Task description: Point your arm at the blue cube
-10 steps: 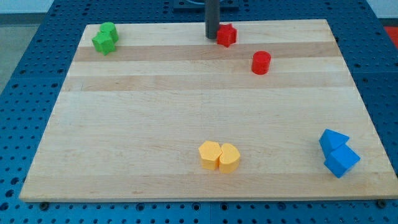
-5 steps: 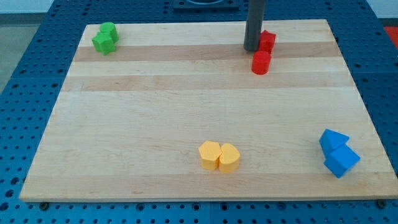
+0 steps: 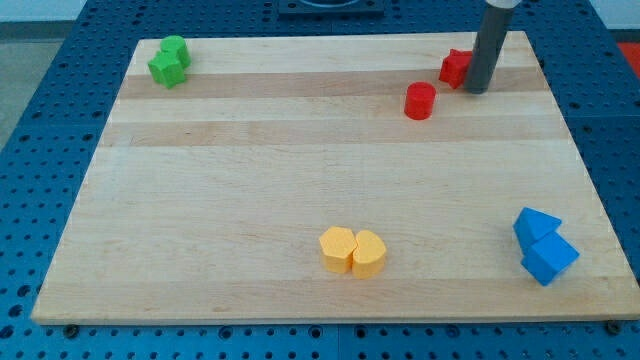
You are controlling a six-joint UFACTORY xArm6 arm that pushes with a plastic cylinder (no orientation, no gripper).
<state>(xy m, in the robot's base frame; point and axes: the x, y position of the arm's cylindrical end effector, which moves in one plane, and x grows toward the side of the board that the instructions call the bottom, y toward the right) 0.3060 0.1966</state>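
Observation:
The blue cube [image 3: 549, 259] lies near the board's bottom right corner, touching a blue triangular block [image 3: 535, 226] just above it. My tip [image 3: 477, 90] is near the view's top right, far above the blue cube. It stands just right of a red star-shaped block [image 3: 456, 67] and touches or nearly touches it. A red cylinder [image 3: 420, 101] sits a little to the tip's left.
Two green blocks [image 3: 169, 61] sit together at the top left corner. Two yellow blocks [image 3: 352, 250] sit side by side at the bottom centre. The wooden board [image 3: 250, 180] lies on a blue perforated table.
My tip has moved to the right along the board's top. The red star block has been pushed right with it, past the red cylinder. The blue blocks have not moved.

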